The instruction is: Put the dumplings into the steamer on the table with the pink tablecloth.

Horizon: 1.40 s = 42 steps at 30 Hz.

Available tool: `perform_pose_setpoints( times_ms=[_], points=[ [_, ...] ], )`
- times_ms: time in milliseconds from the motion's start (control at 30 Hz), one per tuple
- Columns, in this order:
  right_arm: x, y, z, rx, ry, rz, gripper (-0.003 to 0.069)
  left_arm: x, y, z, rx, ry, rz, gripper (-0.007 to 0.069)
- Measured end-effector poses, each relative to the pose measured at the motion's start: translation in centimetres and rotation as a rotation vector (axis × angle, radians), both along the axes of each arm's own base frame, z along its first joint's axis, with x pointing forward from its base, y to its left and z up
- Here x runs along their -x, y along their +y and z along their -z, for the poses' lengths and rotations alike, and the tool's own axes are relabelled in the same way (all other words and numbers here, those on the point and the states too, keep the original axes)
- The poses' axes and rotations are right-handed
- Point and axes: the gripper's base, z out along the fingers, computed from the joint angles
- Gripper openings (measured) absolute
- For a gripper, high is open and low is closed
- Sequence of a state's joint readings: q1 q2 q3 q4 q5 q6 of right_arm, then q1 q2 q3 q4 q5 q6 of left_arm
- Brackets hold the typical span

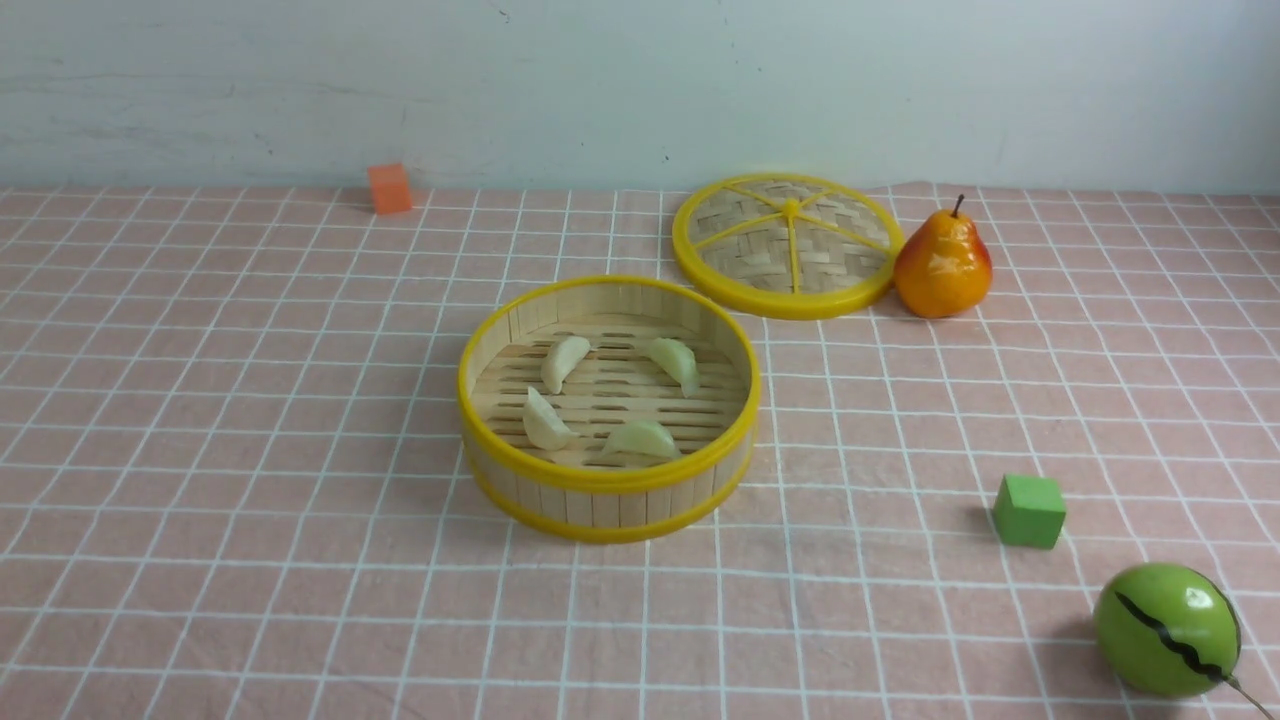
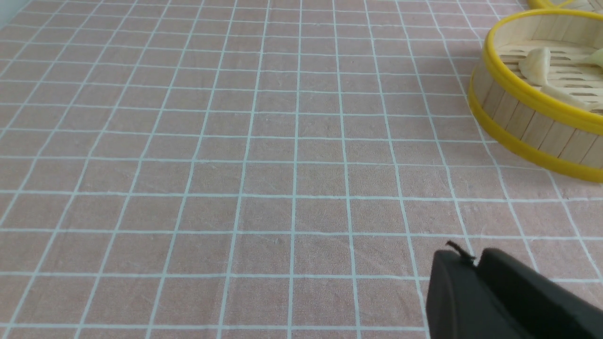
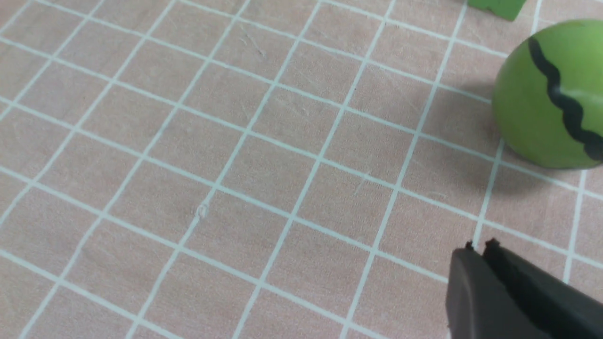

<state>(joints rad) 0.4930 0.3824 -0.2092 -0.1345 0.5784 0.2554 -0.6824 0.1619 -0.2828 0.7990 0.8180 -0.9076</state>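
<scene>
The steamer (image 1: 608,500) stands mid-table on the pink tablecloth (image 1: 250,450). Several pale dumplings lie on its slat floor: one (image 1: 563,362), another (image 1: 676,362), a third (image 1: 545,422) and one more (image 1: 642,440). The steamer also shows in the left wrist view (image 2: 518,117) with dumplings (image 2: 536,65) inside. My left gripper (image 2: 475,258) is shut and empty above bare cloth, well apart from the steamer. My right gripper (image 3: 479,247) is shut and empty above bare cloth near the green melon (image 3: 551,94). Neither gripper shows in the front view.
The flat woven yellow-rimmed lid (image 1: 787,245) lies behind the steamer, with a pear (image 1: 942,265) beside it. An orange cube (image 1: 389,189) sits at the back left. A green cube (image 1: 1029,511) and the green melon (image 1: 1167,630) are at the front right.
</scene>
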Motion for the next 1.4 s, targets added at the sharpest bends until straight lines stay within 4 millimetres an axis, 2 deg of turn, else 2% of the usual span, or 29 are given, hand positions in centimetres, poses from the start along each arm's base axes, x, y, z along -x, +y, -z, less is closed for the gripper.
perform_pose_setpoints(
  times_ms=[133,300,400,467,500,733,1400],
  points=[
    [0.0,-0.1,0.2,-0.005,-0.049,-0.006,0.0045,0.0,0.0,0.0,0.0,0.0,0.0,0.0068],
    [1.0,-1.3,0.2,-0.061,-0.209,0.087,0.0047,0.0,0.0,0.0,0.0,0.003,-0.002,0.0071],
    [1.9,-2.2,1.7,-0.059,-0.337,0.199,0.0,0.0,0.0,0.0,-0.001,0.003,-0.003,0.0074],
    [1.9,-2.3,2.8,-0.051,-0.361,0.241,-0.0018,0.0,0.0,0.0,-0.001,0.003,-0.003,0.0074],
    [1.8,-2.3,3.3,-0.055,-0.358,0.264,-0.002,0.0,0.0,0.0,0.001,0.004,-0.002,0.0076],
    [1.8,-2.5,3.5,-0.078,-0.35,0.345,-0.0021,0.0,0.0,0.1,0.004,0.009,-0.002,0.0083],
    [1.8,-2.5,3.5,-0.076,-0.349,0.348,-0.001,0.0,0.0,0.1,0.005,0.009,-0.002,0.0106]
  ],
)
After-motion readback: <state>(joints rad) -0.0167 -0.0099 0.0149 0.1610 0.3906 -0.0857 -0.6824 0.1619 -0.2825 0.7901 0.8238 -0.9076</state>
